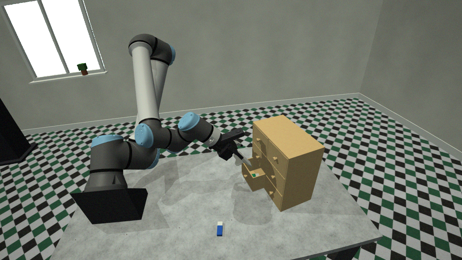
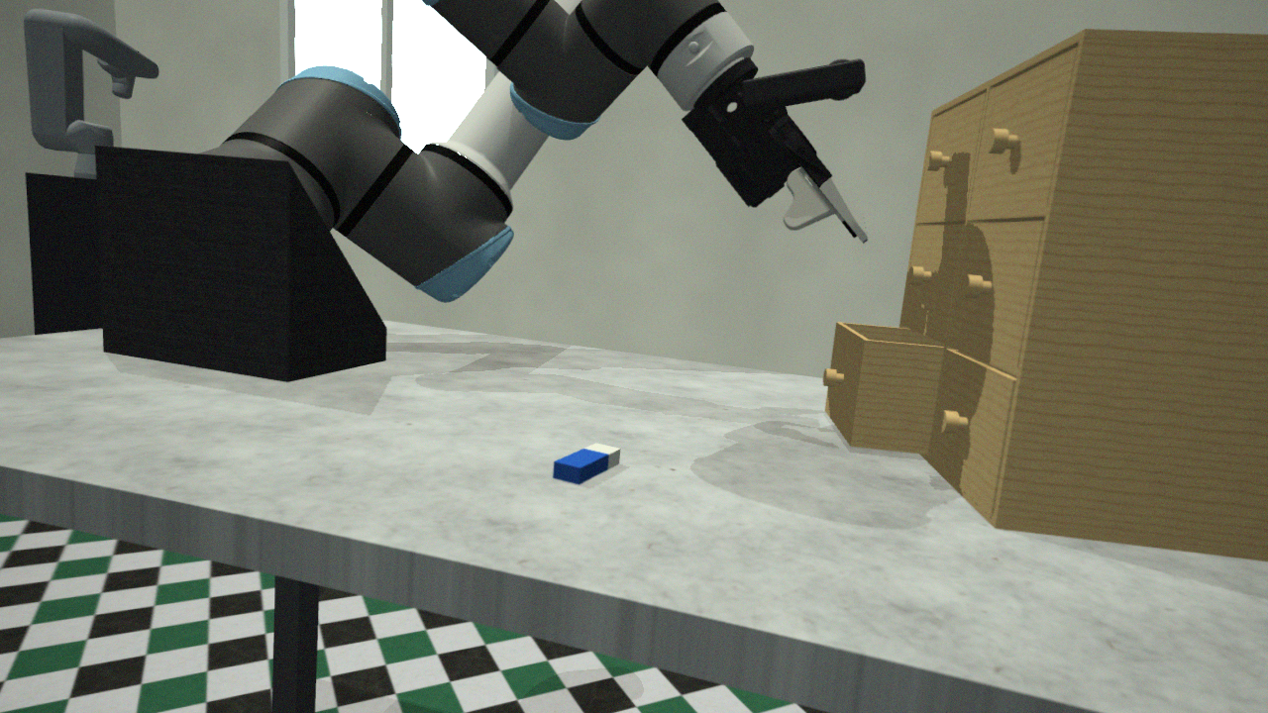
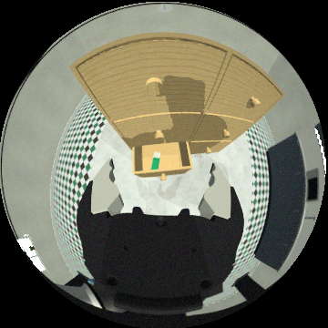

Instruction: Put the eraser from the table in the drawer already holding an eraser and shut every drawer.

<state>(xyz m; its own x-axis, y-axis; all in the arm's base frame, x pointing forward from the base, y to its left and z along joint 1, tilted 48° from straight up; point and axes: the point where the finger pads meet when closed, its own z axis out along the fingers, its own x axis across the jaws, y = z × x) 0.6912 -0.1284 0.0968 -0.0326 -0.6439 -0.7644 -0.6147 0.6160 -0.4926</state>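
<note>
A blue eraser with a white end (image 1: pixel 219 230) (image 2: pixel 581 464) lies flat on the table, away from the chest. The wooden chest (image 1: pixel 300 181) (image 2: pixel 1143 292) (image 3: pixel 128 91) stands upright. Its bottom drawer in the far column (image 1: pixel 256 185) (image 2: pixel 896 390) (image 3: pixel 150 174), on the left in the wrist view, is pulled well out. A green eraser with a white end (image 1: pixel 254 175) (image 3: pixel 156 163) lies inside it. The other drawers look shut. My gripper (image 1: pixel 245 155) (image 2: pixel 855 232) (image 3: pixel 162 160) is open and empty, tilted down toward the chest, above and in front of the open drawer. Its far finger is partly hidden in the top and exterior views.
Small round knobs (image 1: pixel 275 158) (image 2: pixel 1002 140) (image 3: pixel 154 85) stick out of the chest's front near my fingers. The grey table (image 1: pixel 194 248) (image 2: pixel 355 469) has its edge on the blue eraser's side. The arm's black base (image 1: pixel 109 207) (image 2: pixel 194 265) stands opposite the chest.
</note>
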